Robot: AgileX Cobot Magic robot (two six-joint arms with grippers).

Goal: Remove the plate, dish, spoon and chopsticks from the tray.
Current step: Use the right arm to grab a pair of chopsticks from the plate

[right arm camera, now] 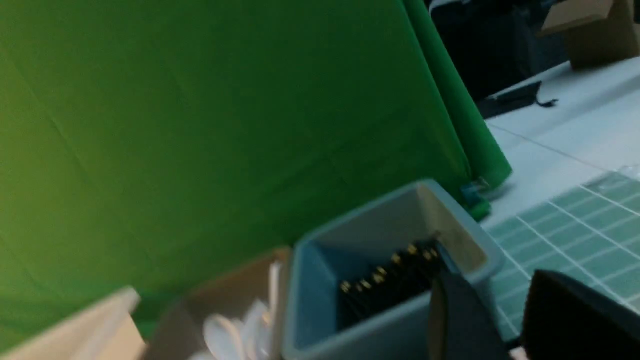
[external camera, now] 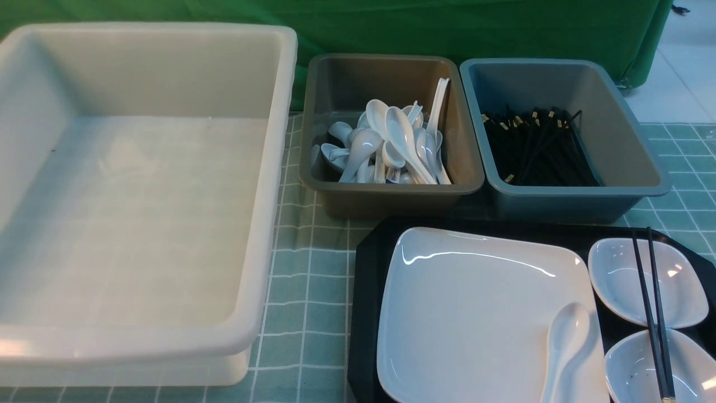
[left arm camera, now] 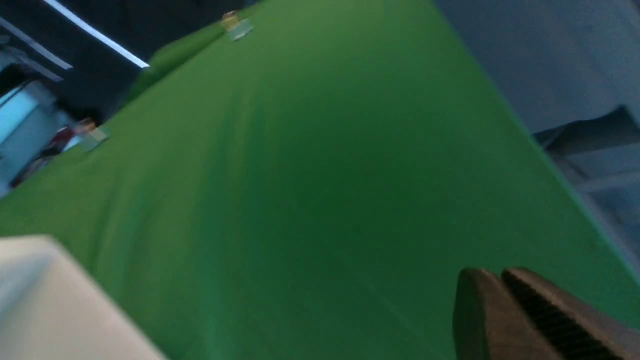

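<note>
Two chopsticks [external camera: 650, 313] running near-to-far, gold tips nearest; spoon [external camera: 565, 336] bowl farthest

Backdrop: a wrinkled green cloth [external camera: 391, 28] hangs like a wall behind the table and reaches the floor at its right end.
Backdrop top: small clips [left arm camera: 235, 25] sit on the upper edge, blurred.
Table: the table [external camera: 307, 291] wears a pale green cover checked with white lines.
Floor: pale tiles [external camera: 685, 73] show past the backdrop's right end.
Wall: a grey-blue wall [left arm camera: 525, 60] stands beside the cloth.
Light: a bright strip light [left arm camera: 95, 32] runs across a dark ceiling.
Clutter: a cardboard box [right arm camera: 595, 35] stands far off; a dark flat item [right arm camera: 515, 97] lies on the floor.
</note>
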